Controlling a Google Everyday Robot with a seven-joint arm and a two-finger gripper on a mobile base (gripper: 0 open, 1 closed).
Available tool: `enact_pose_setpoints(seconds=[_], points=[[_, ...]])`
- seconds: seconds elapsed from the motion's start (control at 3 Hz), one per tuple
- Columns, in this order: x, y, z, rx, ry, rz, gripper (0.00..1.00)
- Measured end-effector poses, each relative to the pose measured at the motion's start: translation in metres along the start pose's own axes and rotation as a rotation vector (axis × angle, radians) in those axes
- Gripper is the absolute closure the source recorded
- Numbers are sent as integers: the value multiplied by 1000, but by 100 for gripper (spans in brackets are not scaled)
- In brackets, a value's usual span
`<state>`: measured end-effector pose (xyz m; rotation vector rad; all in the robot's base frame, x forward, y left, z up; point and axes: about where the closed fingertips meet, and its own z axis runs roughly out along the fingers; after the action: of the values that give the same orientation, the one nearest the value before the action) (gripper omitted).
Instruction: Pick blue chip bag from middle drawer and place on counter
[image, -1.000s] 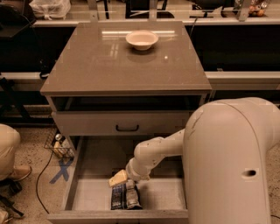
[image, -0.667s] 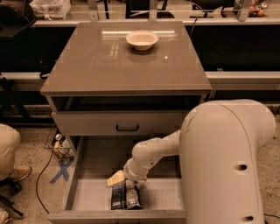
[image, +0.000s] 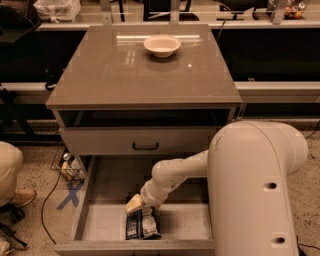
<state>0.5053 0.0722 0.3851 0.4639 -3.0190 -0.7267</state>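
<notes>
The blue chip bag (image: 141, 226) lies flat on the floor of the open middle drawer (image: 102, 222), near its front wall. My gripper (image: 136, 204) is down inside the drawer at the bag's upper end, touching or just above it; my white arm (image: 175, 175) reaches in from the right. The counter (image: 135, 75) is the glossy grey-brown top of the cabinet above. Part of the bag's top is hidden under the gripper.
A white bowl (image: 162, 45) stands at the back of the counter. A shut drawer front with a black handle (image: 145, 146) sits above the open drawer. A wire basket (image: 69, 167) and a person's shoe (image: 21, 197) are on the floor at left. My large arm housing (image: 255, 190) covers the drawer's right side.
My arm and gripper have shifted slightly to the left over the bag's top end. The bag has not moved.
</notes>
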Motion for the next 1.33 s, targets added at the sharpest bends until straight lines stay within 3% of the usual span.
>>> enact_pose_setpoints(seconds=[0.33, 0.67, 1.0, 1.33], points=[[2, -4, -2, -16, -2, 22, 50], [5, -8, -15, -78, -16, 44, 73], [10, -13, -42, -203, -66, 45, 96], [15, -18, -90, -317, -154, 0, 100]])
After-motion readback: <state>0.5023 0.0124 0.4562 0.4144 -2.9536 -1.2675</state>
